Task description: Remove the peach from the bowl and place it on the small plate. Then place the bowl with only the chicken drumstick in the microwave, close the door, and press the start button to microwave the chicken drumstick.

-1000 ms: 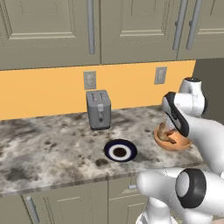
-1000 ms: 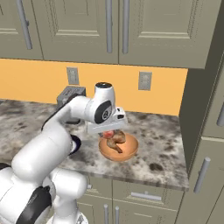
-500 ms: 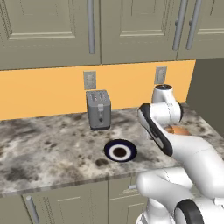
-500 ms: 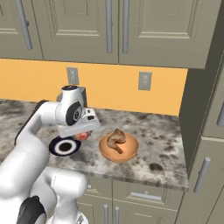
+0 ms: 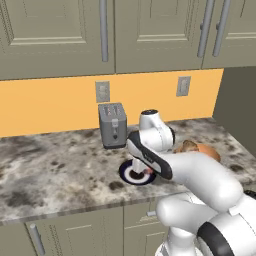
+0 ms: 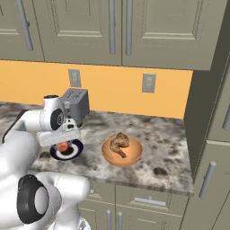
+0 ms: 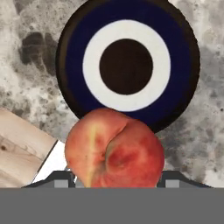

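Note:
My gripper (image 6: 64, 144) is shut on the red-orange peach (image 7: 114, 151) and holds it just above the small plate (image 7: 127, 65), a dark blue disc with a white ring and a dark centre. In the left base view the peach (image 5: 148, 171) hangs over the plate's (image 5: 131, 175) right side. In the hand view the peach covers the plate's near rim. The brown bowl (image 6: 122, 155) stands to the right on the counter, apart from the gripper, with only the chicken drumstick (image 6: 119, 143) in it.
A silver toaster (image 5: 112, 125) stands behind the plate against the orange wall. The marble counter (image 5: 55, 170) ends at a tall cabinet side (image 6: 211, 134) on the right. Wall cabinets (image 5: 100, 35) hang overhead. Light wood (image 7: 17, 153) shows past the counter edge.
The arm has swung left from the bowl to the plate, carrying the peach out of the bowl. The drumstick stays in the bowl.

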